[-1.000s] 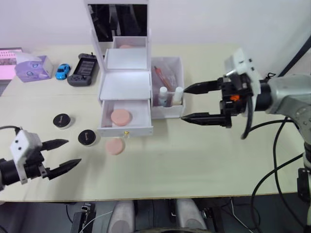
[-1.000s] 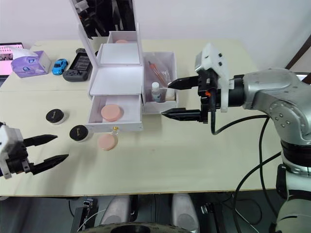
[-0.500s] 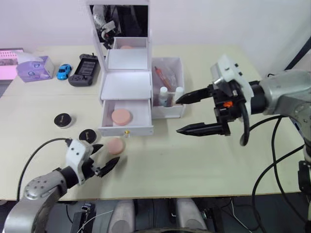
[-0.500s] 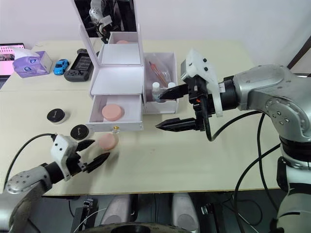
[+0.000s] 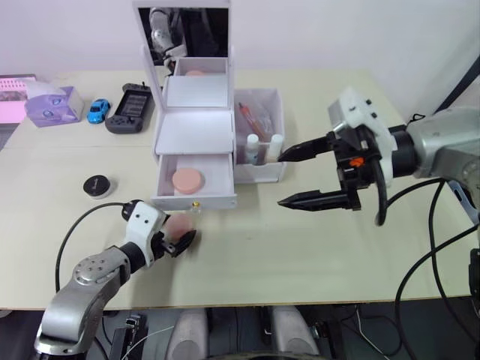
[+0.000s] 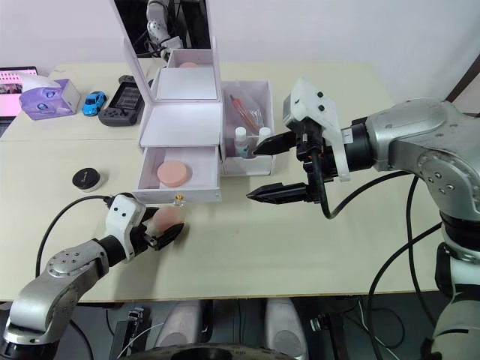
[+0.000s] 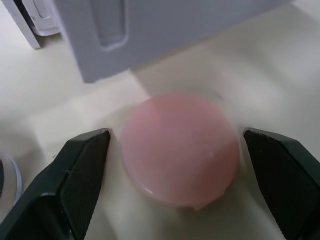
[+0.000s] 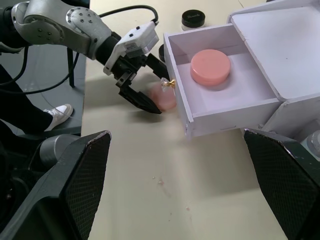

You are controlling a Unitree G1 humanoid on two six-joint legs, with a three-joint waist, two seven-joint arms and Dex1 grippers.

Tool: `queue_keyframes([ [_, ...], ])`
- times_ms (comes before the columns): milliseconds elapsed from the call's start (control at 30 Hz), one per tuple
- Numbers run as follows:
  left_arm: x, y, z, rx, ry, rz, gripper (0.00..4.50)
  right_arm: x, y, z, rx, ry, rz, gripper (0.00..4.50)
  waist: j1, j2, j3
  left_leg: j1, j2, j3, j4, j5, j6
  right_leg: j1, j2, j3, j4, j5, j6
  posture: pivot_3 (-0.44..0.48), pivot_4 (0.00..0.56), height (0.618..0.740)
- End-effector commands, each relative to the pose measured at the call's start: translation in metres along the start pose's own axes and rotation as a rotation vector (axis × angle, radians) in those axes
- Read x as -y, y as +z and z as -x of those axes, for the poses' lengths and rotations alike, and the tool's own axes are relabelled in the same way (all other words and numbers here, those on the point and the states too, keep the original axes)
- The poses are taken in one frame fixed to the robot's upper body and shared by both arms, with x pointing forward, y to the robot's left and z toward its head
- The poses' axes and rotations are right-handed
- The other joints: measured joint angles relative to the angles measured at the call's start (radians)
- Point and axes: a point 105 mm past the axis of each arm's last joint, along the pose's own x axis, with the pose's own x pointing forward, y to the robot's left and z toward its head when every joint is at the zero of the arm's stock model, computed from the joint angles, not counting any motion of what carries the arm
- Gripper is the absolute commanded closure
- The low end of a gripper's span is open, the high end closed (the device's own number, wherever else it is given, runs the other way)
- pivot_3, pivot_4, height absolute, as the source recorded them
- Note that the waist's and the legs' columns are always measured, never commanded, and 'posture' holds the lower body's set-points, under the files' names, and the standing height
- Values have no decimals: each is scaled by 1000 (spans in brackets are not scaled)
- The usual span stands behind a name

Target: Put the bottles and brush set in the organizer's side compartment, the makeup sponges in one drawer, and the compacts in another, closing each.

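**Kid:** What is the left gripper [image 6: 163, 234] doing?

**Helper:** It is open. One black finger sits on each side of a pink makeup sponge [image 7: 179, 148] that lies flat on the table [image 5: 300, 255]. The fingers are not touching it yet, as far as I can tell.

**Kid:** Where is that sponge?

**Helper:** Just in front of the open drawer [image 5: 193, 180] of the white organizer [image 5: 195, 131], near the gold knob [image 8: 171, 83]. The other pink sponge [image 5: 186, 180] is already in that drawer.

**Kid:** So how should it grab?

**Helper:** I think it should stay centered and close slowly on the round edge. The sponge looks soft, so a gentle squeeze is best. Then lift it over the drawer's front wall before letting go.

**Kid:** What could go wrong?

**Helper:** It could bump the knob or the drawer front. The sponge could also slip out.

**Kid:** And the right gripper [image 5: 298, 175]?

**Helper:** It is open too, holding nothing, beside the side compartment [image 5: 261, 139]. The bottles [image 5: 262, 147] and brush set [image 5: 251, 120] are in there. Two black compacts sit on the table, one well apart and one by the left gripper.
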Motion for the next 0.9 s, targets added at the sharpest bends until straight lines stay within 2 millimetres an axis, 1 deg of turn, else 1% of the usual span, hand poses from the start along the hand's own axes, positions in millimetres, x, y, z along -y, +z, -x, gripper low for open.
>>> queue_keyframes([
  [33, 1, -5, -2, -30, 0, -22, 1306, -1, 9, 7, 15, -25, 53, 0, 0, 0, 0, 0, 0, 0, 0, 0, 0, 0, 0, 0, 0, 0, 0, 0, 150, 740],
  [67, 0, -4, -1, -30, 0, -40, 1780, -1, 9, 7, 15, -26, 54, 0, 0, 0, 0, 0, 0, 0, 0, 0, 0, 0, 0, 0, 0, 0, 0, 0, 150, 740],
  [200, -16, -5, 14, -24, 9, -91, 1836, -2, 8, 6, 12, -20, 55, 0, -4, 0, 0, 0, 0, 0, -1, 0, 0, 0, 0, 0, 0, 0, 0, 0, 150, 740],
  [300, -20, -2, 31, 10, -62, -124, 1836, -2, 7, 5, 10, -12, 56, 0, -9, 0, 0, 0, 0, 0, -2, 0, 0, -2, 0, 0, -1, 0, 0, 0, 150, 740],
  [400, -25, -9, 56, 14, -149, -165, 1836, -2, 6, 3, 8, 2, 59, 0, -6, 0, 0, -1, 1, 0, -3, 0, 0, -3, 0, 0, -1, 0, 0, 0, 150, 740],
  [467, -35, -12, 75, 16, -164, -183, 1836, -1, 6, 2, 11, 6, 61, 0, -4, 0, 0, -1, 1, 1, -3, 0, 0, -3, 0, 0, -2, 0, 0, 0, 150, 740],
  [533, -46, -8, 92, 34, -169, -173, 1836, 1, 6, 3, 13, 7, 63, 0, -3, 0, 0, -1, 1, 1, -3, 0, 0, -4, -1, 0, -2, 0, 0, 0, 150, 740],
  [567, -52, -5, 104, 44, -192, -170, 1836, 2, 6, 3, 14, 9, 65, 0, -2, 0, 0, -1, 1, 1, -2, 0, 0, -4, -2, 0, -3, -1, 1, 0, 150, 740],
  [600, -55, -2, 112, 51, -211, -172, 1836, 2, 6, 4, 14, 10, 67, 0, -1, 0, 0, -1, 1, 1, -2, 0, -1, -7, -2, -1, -4, -3, 3, 0, 150, 740],
  [667, -75, 23, 130, 112, -194, -158, 1836, 4, 5, 4, 15, 13, 71, 0, 0, 0, 1, -1, 1, 1, -2, -1, -1, -7, -3, -1, -6, -3, 4, 0, 150, 740],
  [733, -87, 49, 140, 164, -183, -170, 1836, 5, 4, 4, 17, 15, 73, 0, 1, 0, 1, -2, 1, 1, -2, -1, -1, -7, -4, -2, -8, -3, 4, 0, 150, 740],
  [800, -87, 74, 138, 188, -220, -196, 1836, 4, 4, 4, 22, 18, 74, 0, 1, 1, 1, -3, 1, 1, -2, -1, -1, -6, -4, -3, -11, -3, 3, 0, 150, 740],
  [867, -78, 101, 128, 213, -279, -224, 1836, 4, 4, 4, 26, 13, 76, 0, -1, 3, 2, -3, 1, 3, -3, -1, -1, -5, -4, -3, -14, -2, 3, 0, 150, 740],
  [900, -75, 108, 125, 218, -296, -227, 1836, 4, 4, 5, 27, 11, 75, 0, -3, 2, 2, -3, 1, 4, -3, -1, -1, -4, -5, -2, -15, 0, -1, 0, 150, 740],
])
